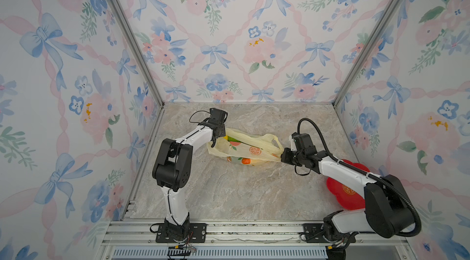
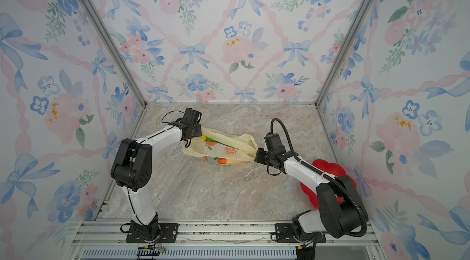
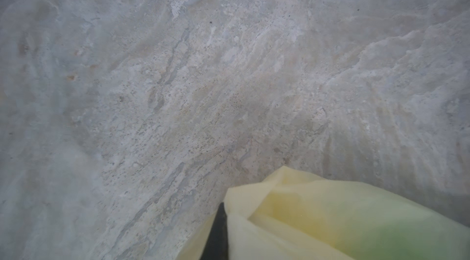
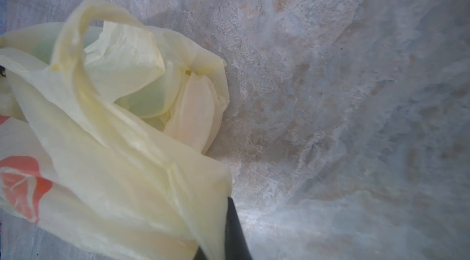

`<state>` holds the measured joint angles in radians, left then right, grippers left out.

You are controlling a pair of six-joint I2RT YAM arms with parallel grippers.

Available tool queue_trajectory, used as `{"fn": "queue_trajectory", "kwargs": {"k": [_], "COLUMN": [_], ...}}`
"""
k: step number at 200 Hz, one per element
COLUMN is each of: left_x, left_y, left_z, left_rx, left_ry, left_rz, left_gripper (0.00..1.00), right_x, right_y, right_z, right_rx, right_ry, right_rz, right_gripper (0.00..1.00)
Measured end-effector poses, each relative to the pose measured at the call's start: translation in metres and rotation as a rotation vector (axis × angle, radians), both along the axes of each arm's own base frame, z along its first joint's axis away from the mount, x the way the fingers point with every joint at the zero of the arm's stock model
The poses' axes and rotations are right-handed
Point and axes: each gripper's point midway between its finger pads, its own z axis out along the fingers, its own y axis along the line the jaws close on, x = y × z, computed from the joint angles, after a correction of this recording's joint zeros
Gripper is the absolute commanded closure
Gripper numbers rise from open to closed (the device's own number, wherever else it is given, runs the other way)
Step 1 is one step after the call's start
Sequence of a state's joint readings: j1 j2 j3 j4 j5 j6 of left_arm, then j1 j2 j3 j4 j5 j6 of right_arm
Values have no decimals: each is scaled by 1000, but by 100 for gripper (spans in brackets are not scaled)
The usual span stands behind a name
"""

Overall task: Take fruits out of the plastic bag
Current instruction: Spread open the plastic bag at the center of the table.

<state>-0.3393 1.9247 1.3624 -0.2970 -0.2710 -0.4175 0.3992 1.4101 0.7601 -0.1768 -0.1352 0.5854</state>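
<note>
The plastic bag (image 1: 249, 150) (image 2: 223, 151) lies crumpled mid-table, pale yellow with printed orange slices. At its open left end, fruits show: a yellow one (image 1: 225, 138) (image 2: 203, 137) and a green one (image 1: 232, 139) (image 2: 210, 139); the others are hidden inside. My left gripper (image 1: 214, 141) (image 2: 187, 143) is shut on the bag's left rim. In the left wrist view one black finger (image 3: 218, 230) presses the bag's film (image 3: 305, 210), with yellow and green blurs behind it. My right gripper (image 1: 282, 155) (image 2: 255, 155) is shut on the bag's right end; its finger (image 4: 235, 228) lies against the film (image 4: 114, 169).
A red flower-shaped plate (image 1: 340, 190) (image 2: 328, 167) sits at the right, partly under my right arm. Floral walls close in the marble table (image 1: 229, 195) on three sides. An aluminium rail (image 1: 254, 230) carrying both arm bases runs along the front.
</note>
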Motion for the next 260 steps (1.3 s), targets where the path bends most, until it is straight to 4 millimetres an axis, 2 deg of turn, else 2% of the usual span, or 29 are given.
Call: {"fn": "queue_trajectory", "kwargs": {"k": [13, 33, 53, 69, 86, 109, 129, 153, 177, 230, 242, 260], "left_x": [-2, -8, -20, -38, -54, -70, -83, -95, -99, -96, -96, -97], "left_y": [-7, -23, -31, -25, -16, -8, -6, -11, -18, -35, -37, -39], "left_z": [-1, 3, 14, 33, 59, 94, 101, 85, 61, 4, -3, -8], "left_rx": [6, 17, 29, 31, 21, -18, -48, -84, -106, -129, -130, -140], "left_ry": [5, 6, -4, -30, -85, -171, -195, -164, -105, 20, 35, 39], "left_rz": [-31, -78, -89, -69, -29, 18, 44, 51, 53, 18, 8, -13], "left_gripper": [43, 23, 7, 2, 2, 2, 2, 2, 3, 19, 25, 45], "right_x": [-2, -8, -11, -10, -9, -10, -8, -1, 10, 29, 35, 42], "right_y": [2, 8, 13, 14, 14, 15, 20, 33, 50, 72, 76, 80], "right_z": [0, 1, 11, 27, 52, 82, 98, 104, 92, 64, 58, 44], "right_rx": [-7, -55, -138, -224, -311, -403, -469, -535, -587, -648, -661, -682], "right_ry": [-1, 2, -20, -66, -135, -221, -273, -297, -275, -220, -207, -174], "right_rz": [9, 42, 82, 106, 127, 161, 208, 284, 359, 467, 477, 488], "right_gripper": [77, 48, 32, 24, 17, 14, 13, 13, 12, 12, 14, 19]}}
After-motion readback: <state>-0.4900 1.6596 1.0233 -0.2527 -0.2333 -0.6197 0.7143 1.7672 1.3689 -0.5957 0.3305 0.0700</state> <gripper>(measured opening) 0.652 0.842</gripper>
